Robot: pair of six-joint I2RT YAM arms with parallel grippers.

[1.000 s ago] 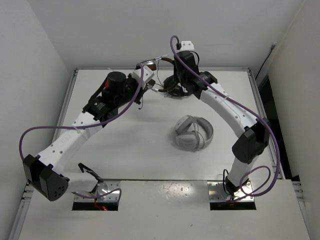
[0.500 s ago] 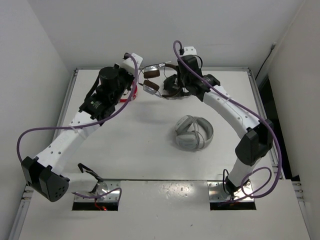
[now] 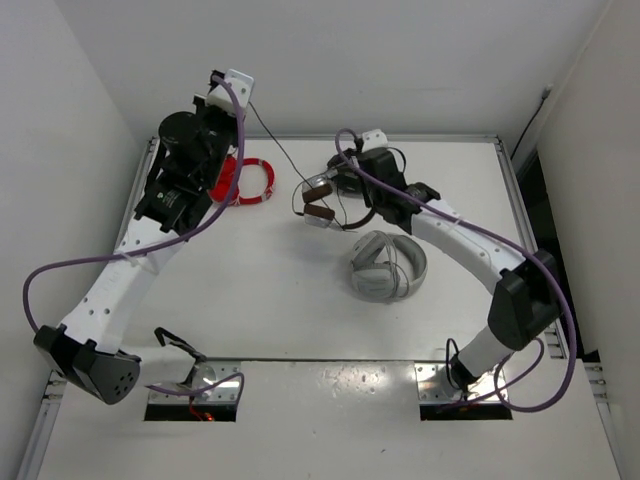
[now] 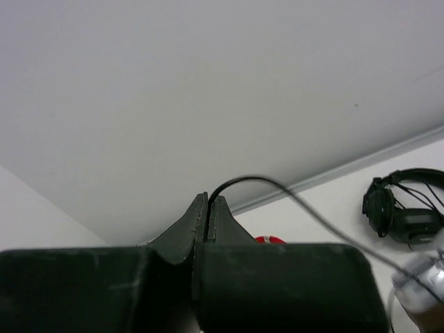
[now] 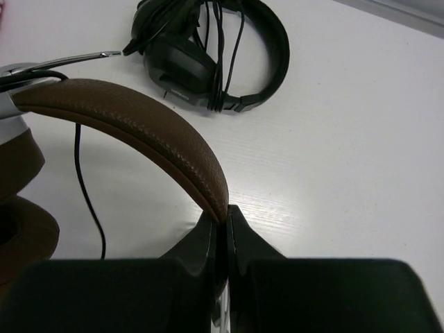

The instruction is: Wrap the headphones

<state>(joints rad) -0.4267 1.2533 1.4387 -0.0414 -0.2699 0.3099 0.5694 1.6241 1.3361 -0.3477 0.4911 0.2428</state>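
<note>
The headphones [image 3: 319, 203] have a brown headband [image 5: 139, 125], brown ear pads [image 5: 21, 229] and silver cups, and hang above the table's middle back. My right gripper [image 5: 225, 211] is shut on the headband; in the top view it [image 3: 350, 190] sits just right of the ear cups. My left gripper [image 4: 208, 201] is shut on the thin black cable [image 4: 277, 186] and is raised high at the back left [image 3: 222, 80]. The cable [image 3: 275, 145] runs taut from it down to the ear cups.
Red headphones [image 3: 245, 182] lie at the back left below the left arm. Light grey headphones [image 3: 388, 265] lie right of centre. Black headphones [image 5: 208, 55] with a wrapped cable lie at the back, beyond the right gripper. White walls enclose the table.
My left gripper has swung up and back to the left, drawing the cable out straight. My right gripper has carried the headphones forward and slightly right, off the back edge.
</note>
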